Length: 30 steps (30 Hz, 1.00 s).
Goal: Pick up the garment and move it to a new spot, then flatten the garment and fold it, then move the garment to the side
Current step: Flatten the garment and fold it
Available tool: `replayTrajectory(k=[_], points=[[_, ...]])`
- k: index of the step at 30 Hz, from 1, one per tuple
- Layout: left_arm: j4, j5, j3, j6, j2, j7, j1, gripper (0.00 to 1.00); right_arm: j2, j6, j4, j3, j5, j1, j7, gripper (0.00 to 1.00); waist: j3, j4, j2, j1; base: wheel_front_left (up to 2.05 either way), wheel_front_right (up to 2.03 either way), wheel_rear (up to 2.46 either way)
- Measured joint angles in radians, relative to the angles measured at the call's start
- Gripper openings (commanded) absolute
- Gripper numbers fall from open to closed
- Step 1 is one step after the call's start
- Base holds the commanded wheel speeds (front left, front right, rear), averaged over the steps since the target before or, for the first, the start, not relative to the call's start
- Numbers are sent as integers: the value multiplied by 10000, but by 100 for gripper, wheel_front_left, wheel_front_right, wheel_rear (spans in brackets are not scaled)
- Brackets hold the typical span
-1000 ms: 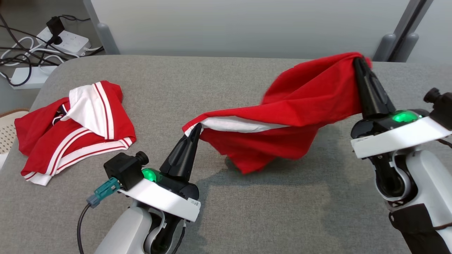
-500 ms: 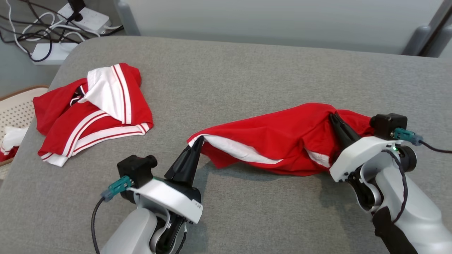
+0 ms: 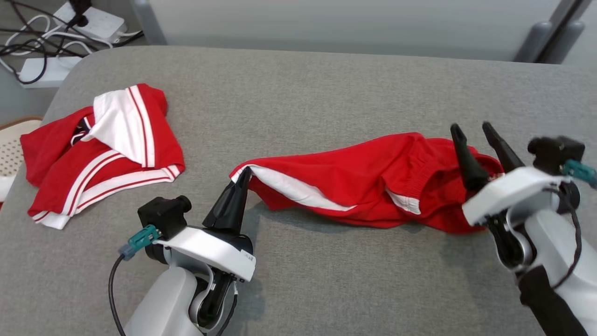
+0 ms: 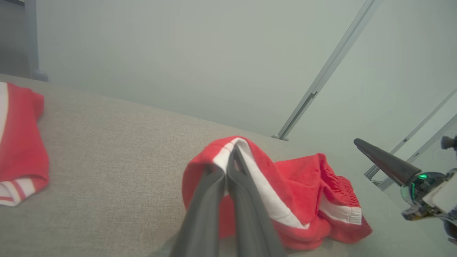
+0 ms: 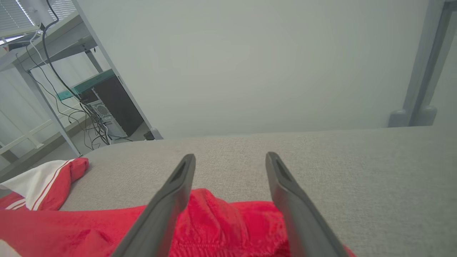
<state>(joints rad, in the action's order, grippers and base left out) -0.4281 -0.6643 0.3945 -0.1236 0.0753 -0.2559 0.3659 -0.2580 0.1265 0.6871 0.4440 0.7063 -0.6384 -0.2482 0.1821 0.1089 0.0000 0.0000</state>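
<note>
Fingers (image 3: 468, 158) on our right gripper (image 3: 472, 127) stand wide apart with nothing between them, tips over the elastic-waist end of the garment (image 3: 354, 172). Our left gripper (image 3: 243, 176) is pinched tight on the white-trimmed corner at the other end, and we see the garment stretched as a crumpled red strip on the grey table (image 3: 298, 84) between both grippers, centre-right in the head view. We also see a second red-and-white garment (image 3: 102, 154) heaped near the table's left edge, well apart.

Lab or office indicated: power strips (image 3: 95, 21), cables (image 3: 28, 46) on floor, PC tower (image 5: 121, 103) under bench (image 5: 53, 32), partition panels (image 3: 326, 23).
</note>
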Motion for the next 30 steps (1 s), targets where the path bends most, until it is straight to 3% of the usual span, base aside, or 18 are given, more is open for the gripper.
replayTrajectory(k=[6,13,24,25,26,27,28,30], points=[[-8,236,-190,0,-169,0,-140,0,-500,-2,-978,880,1072,1324,0,100,-99,-352,0,0,0,0,0],[-10,384,-196,0,-228,0,-151,0,-978,0,-2203,2571,2044,1603,2,100,-133,-267,0,0,0,0,0],[-23,384,-209,0,-253,0,-316,0,-1390,0,-2245,4341,2754,1538,8,100,-126,-10,0,0,0,0,0],[-25,384,-213,0,-255,0,-316,0,-1390,0,-2234,4399,2788,1532,8,95,-129,-7,0,0,0,0,0],[-25,385,-219,0,-259,0,-316,0,-1390,0,-2215,4443,2801,1514,8,72,-135,-6,0,0,0,0,0],[-25,391,-221,0,-261,0,-316,0,-1392,0,-2203,4454,2815,1500,8,57,-141,-6,0,0,0,0,0],[-25,393,-224,0,-261,0,-316,0,-1392,0,-2188,4462,2838,1486,8,52,-148,-10,0,0,0,0,0],[-25,393,-226,0,-263,0,-316,0,-1392,0,-2140,4464,2853,1419,8,52,-159,-29,0,0,0,0,0]])
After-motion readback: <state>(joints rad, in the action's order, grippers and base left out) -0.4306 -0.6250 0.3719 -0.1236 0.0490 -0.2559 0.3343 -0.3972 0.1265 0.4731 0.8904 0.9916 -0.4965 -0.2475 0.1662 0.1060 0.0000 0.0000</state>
